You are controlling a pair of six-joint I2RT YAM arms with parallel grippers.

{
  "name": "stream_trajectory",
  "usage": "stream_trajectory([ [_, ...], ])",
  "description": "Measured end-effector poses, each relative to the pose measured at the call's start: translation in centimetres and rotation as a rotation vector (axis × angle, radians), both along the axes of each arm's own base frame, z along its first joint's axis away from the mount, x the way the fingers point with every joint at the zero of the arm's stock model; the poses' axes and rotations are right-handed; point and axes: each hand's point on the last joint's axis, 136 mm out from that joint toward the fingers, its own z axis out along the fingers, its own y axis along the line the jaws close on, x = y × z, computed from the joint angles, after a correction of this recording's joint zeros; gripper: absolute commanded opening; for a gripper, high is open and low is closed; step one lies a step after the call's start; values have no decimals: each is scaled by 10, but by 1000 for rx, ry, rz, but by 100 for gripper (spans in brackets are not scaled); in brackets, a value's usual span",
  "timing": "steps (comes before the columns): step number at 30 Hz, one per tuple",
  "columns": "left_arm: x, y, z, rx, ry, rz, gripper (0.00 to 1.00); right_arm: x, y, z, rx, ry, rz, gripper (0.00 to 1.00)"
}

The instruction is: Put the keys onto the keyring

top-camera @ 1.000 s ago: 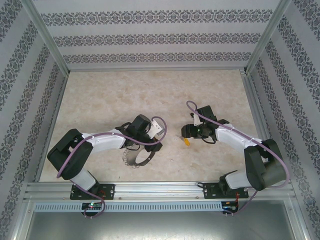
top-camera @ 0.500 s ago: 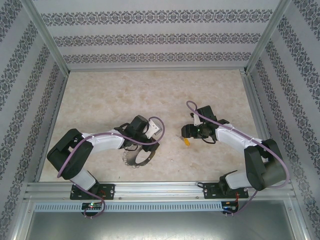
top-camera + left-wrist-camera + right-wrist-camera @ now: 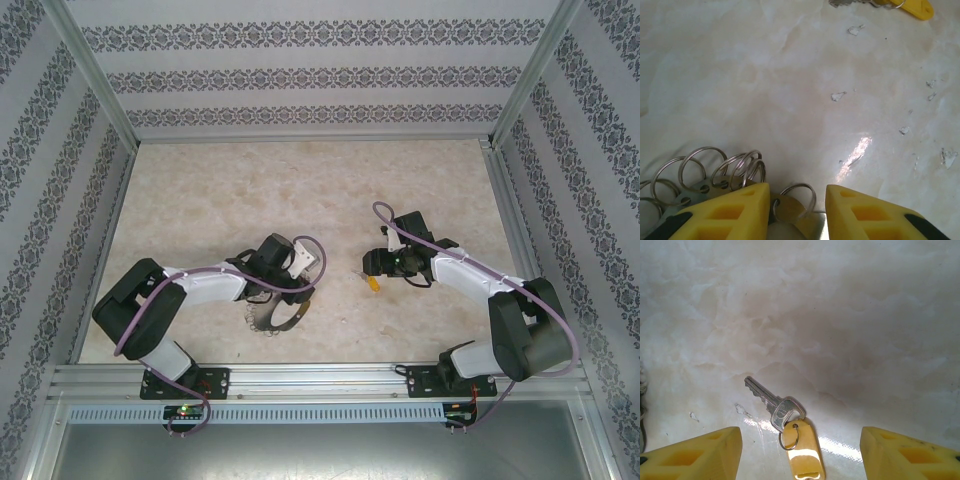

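The key [image 3: 771, 400] is silver with a yellow-orange plastic tag [image 3: 804, 454] on a small split ring, and it lies flat on the marble table. My right gripper [image 3: 800, 456] is open wide just above it, with one finger on each side of the tag and neither touching. From above, the key [image 3: 374, 284] sits under the right gripper [image 3: 371, 272]. The keyring [image 3: 272, 317], a metal band fringed with small silvery rings [image 3: 715, 170], lies by my left gripper [image 3: 292, 290]. That gripper [image 3: 797, 205] is open, with one small ring and its metal tab [image 3: 790, 205] between the fingers.
The key and tag [image 3: 900, 5] lie ahead at the top edge of the left wrist view. Small chips mark the tabletop [image 3: 838, 96]. Aluminium frame rails [image 3: 300, 378] and patterned walls bound the table on all sides.
The left wrist has shifted slightly down and left, closer over the keyring. The right arm and the key have not moved.
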Motion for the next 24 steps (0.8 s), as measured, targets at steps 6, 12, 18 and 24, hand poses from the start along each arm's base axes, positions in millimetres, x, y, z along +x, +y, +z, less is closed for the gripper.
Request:
stream_trajectory([
  [6,5,3,6,1,-31,20,35,0,0,0,0,0,0,64],
  [12,7,4,7,5,-40,26,35,0,0,0,0,0,0,64],
  [18,7,5,6,6,-39,26,35,0,0,0,0,0,0,64],
  [24,6,9,1,22,-46,38,37,0,0,0,1,-2,0,64],
])
